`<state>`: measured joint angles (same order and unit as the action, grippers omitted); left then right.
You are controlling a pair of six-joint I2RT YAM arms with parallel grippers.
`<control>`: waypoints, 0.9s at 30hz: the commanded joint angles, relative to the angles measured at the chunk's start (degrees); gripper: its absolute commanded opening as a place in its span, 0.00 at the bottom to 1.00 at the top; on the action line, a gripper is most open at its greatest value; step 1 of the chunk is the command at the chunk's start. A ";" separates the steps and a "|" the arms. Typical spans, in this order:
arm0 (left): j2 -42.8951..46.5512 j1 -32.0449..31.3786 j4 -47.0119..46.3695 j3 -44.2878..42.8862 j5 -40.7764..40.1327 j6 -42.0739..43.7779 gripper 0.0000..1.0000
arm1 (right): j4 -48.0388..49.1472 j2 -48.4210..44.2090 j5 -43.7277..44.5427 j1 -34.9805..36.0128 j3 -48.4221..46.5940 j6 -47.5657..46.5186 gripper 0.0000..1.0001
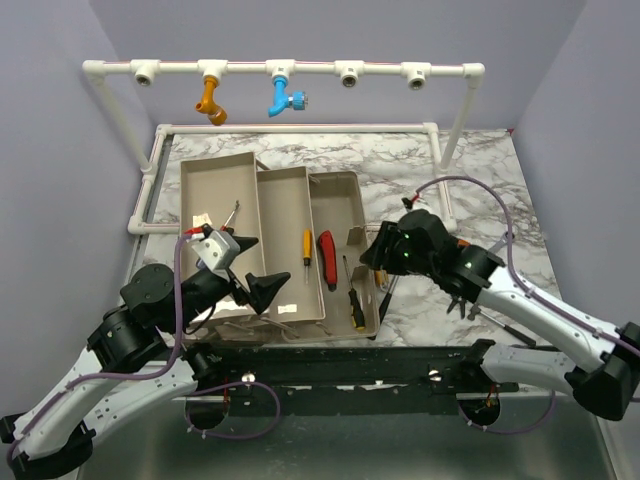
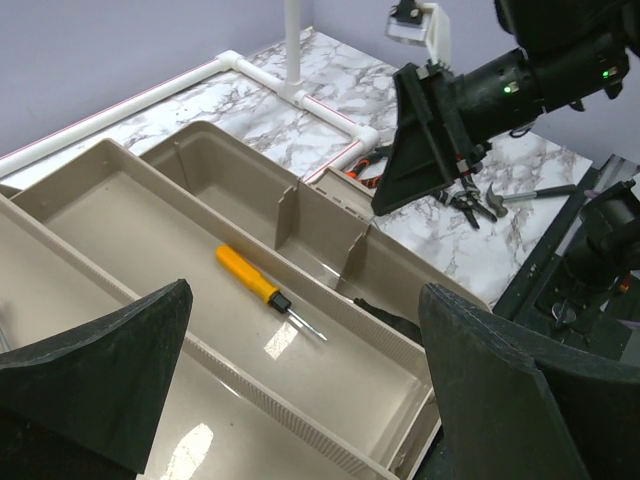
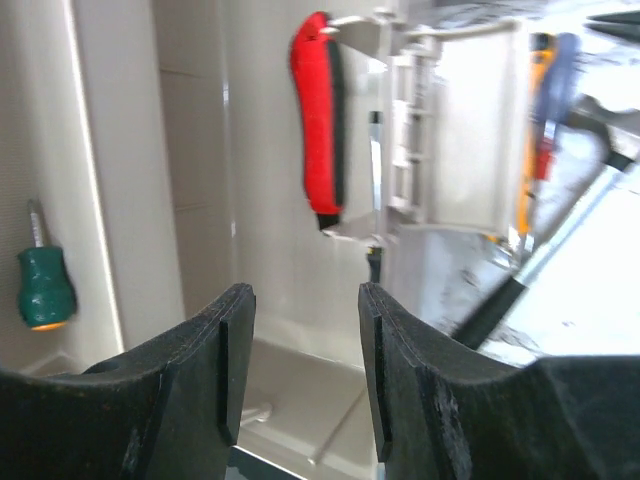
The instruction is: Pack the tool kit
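Tool kit (image 1: pixel 225 185) lies open on the marble-pattern table (image 1: pixel 470 190), between your two arms, with its beige trays spread side by side like steps, I think so that you can reach each compartment from above. The white pipe frame (image 1: pixel 380 70) stands just behind the kit and takes no part in the job. The trays are smooth, glossy plastic with thin walls and small upright dividers, so a tool will probably slide a little when it lands inside. Your left gripper (image 1: pixel 255 292) hovers over the near left part of the kit. Its matte black, wedge-shaped jaws are spread wide and hold nothing; it looks down at the yellow screwdriver (image 2: pixel 255 282), which lies loose in the middle tray and has a round plastic handle, a black collar and a thin steel shaft. Your right gripper (image 3: pixel 300 310) hangs over the right side of the kit, above the deep base. Its jaws stand apart and nothing is between them. Below it lies the red-handled tool (image 3: pixel 318 110), long and curved with a black edge, and a green-handled screwdriver (image 3: pixel 45 285) rests one tray further to the left. The loose tools (image 2: pixel 478 200), dark metal with coloured grips, wait on the table just right of the kit, which I judge is why this arm works on that side.
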<state>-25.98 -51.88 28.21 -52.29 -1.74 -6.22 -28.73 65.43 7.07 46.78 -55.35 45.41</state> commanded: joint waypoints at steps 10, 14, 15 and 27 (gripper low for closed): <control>3.63 -0.08 -4.38 4.04 7.01 0.48 0.99 | -25.25 -14.01 28.68 0.26 10.10 20.51 0.75; 4.14 -0.05 -4.48 4.60 7.01 0.50 0.99 | -27.76 -6.73 30.73 0.23 8.69 23.84 0.73; 4.16 0.02 -4.46 4.74 6.86 0.74 0.99 | -27.19 -5.19 30.65 0.19 8.75 24.42 0.71; 4.62 0.19 -4.13 5.69 7.19 0.94 0.98 | -8.57 6.29 22.15 -0.43 11.93 20.44 0.66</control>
<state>-22.31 -51.86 25.36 -47.11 3.77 -5.78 -44.42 69.10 31.88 46.76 -44.27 67.20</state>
